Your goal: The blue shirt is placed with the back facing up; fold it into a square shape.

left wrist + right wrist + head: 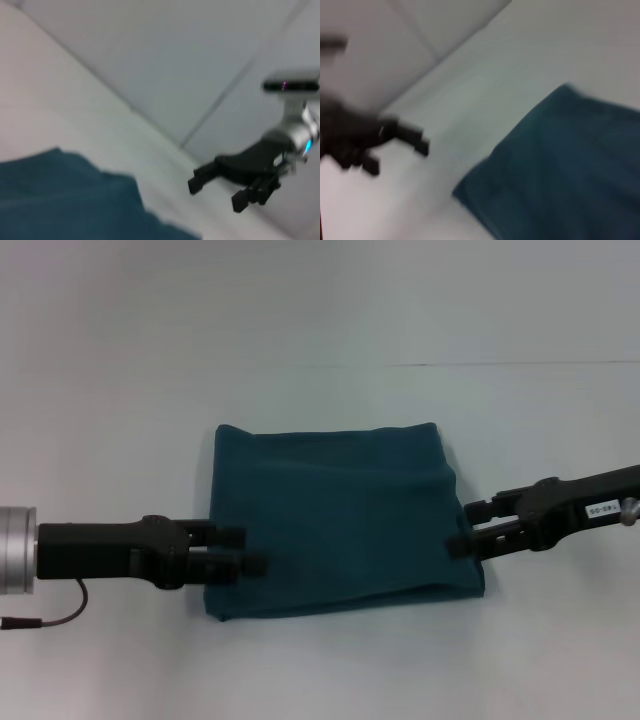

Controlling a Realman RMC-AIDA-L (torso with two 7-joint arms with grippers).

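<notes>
The dark teal-blue cotton shirt (340, 520) lies folded into a rough square in the middle of the head view, flat on the pale grey-white worktop (320, 320). Its plain cloth shows on top, with a soft horizontal crease running across the upper part and a layered edge along the bottom. The lower right corner pokes out a little past the rest of the fold.

The left gripper (250, 550) comes in from the left edge of the head view, a black body behind a silver cuff, and its fingers (232, 537) overlap the shirt's left edge. They stand apart, one above the other, with no cloth visibly pinched between them. A thin dark cable hangs below the cuff at the lower left.

The right gripper (462, 528) reaches in from the right edge, its black arm carrying a small white label. Its fingers (478, 508) are spread too, sitting just at the shirt's right edge near the lower corner, and look released rather than clenched on fabric.

In the left wrist view the shirt fills the lower left, and the far gripper shows at the right with its fingers parted. In the right wrist view the shirt occupies the lower right, the other gripper a dark blur at the left.
</notes>
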